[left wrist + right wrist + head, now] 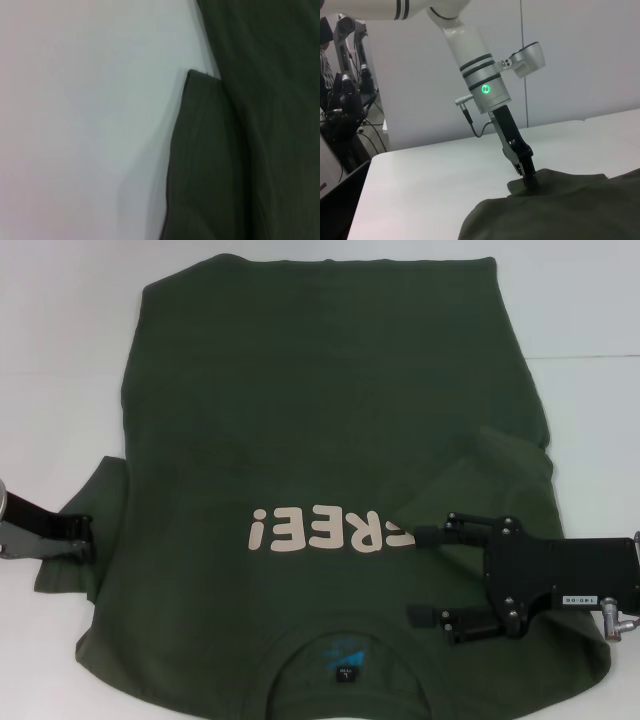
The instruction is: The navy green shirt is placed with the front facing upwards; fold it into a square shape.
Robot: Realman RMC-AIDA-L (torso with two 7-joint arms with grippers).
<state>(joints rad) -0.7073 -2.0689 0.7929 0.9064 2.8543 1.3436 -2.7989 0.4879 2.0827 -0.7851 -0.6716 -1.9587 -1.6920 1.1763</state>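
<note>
The navy green shirt (300, 430), a dark olive T-shirt, lies front up across the white table (60, 330), collar toward the robot and hem far from it. Cream letters reading "FREE!" run across its chest, and a small dark label (343, 673) sits inside the round collar. The right gripper (412, 575) hovers over the right sleeve with its fingers spread apart. The left gripper (529, 181) is closing on the left sleeve's edge, not yet clamped on the cloth.
</note>
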